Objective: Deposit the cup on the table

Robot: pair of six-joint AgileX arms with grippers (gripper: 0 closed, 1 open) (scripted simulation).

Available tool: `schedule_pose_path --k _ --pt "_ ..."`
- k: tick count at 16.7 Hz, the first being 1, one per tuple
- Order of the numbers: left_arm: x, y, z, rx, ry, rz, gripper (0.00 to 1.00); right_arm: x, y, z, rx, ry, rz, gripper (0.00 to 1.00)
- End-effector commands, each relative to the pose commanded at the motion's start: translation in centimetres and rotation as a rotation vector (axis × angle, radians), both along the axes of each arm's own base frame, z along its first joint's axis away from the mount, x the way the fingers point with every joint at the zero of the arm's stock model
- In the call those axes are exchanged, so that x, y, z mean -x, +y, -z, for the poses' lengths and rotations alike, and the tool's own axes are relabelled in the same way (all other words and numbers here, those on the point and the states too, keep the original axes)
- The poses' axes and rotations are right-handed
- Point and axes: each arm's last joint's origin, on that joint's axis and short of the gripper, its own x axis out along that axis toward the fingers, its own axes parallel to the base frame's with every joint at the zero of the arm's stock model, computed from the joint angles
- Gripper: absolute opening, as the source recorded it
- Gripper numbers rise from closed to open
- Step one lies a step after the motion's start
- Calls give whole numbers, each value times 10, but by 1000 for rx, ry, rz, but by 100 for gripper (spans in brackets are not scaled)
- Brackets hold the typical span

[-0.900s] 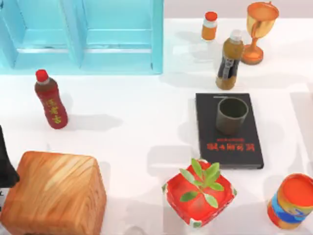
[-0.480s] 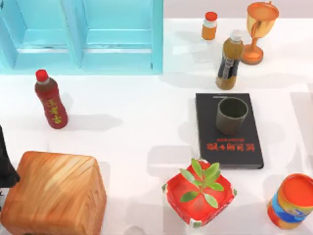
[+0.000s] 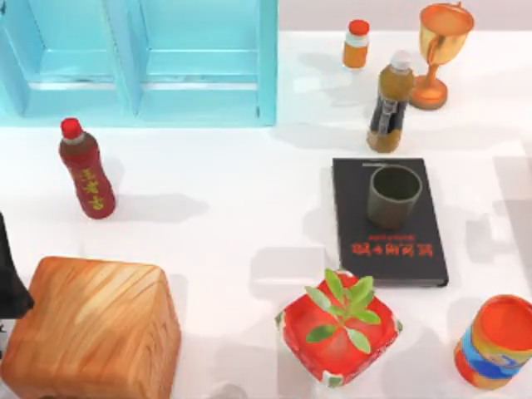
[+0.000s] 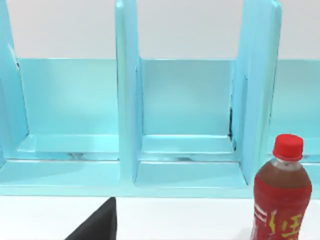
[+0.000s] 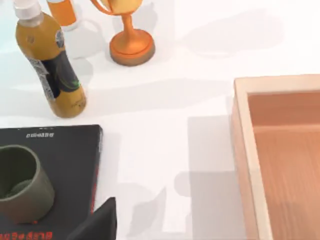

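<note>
Seen from above, the cup [image 3: 394, 196] stands upright on the upper half of a black book [image 3: 388, 221] with red lettering, right of the middle of the white desk [image 3: 233, 224]. Beyond the book, toward the far edge, a tall amber bottle [image 3: 391, 103] with a dark label stands close to the book's upper edge, with a small orange bottle [image 3: 356, 44] and a gold-orange goblet [image 3: 440, 55] farther back. A red box holding a green plant [image 3: 338, 327] sits just below the book's lower left corner, and an orange can with a blue band [image 3: 493, 342] is at the lower right. On the left side a red-capped bottle [image 3: 86, 169] stands below a turquoise shelf unit [image 3: 137, 60], and a wooden block [image 3: 93, 329] fills the lower left corner. A dark part of the left arm [image 3: 10, 274] is seen at the left edge; whether its gripper is wide or narrow cannot be told.

In the left wrist view, the turquoise shelf unit [image 4: 125, 115] is faced, with the red-capped bottle [image 4: 281, 192] standing in front of it.

In the right wrist view, the cup [image 5: 22, 183] is seen on the black book [image 5: 60, 170], with the amber bottle [image 5: 50, 62] and goblet [image 5: 129, 30] behind, and a shallow wooden tray [image 5: 275, 155] on the desk, well apart from the book. The right gripper's state cannot be told either.
</note>
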Motion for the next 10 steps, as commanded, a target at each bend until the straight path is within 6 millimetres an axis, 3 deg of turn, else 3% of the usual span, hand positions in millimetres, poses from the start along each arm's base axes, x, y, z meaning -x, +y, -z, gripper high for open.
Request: schedule_pose_path --k 5,7,10 --pt "0 0 0 0 0 0 100 -72 23 -57 -56 276 -22 100" --pt "0 0 0 0 0 0 100 -106 38 -66 -66 395 -33 100" --pt "0 0 0 0 0 0 100 -157 68 -62 -62 582 -46 100"
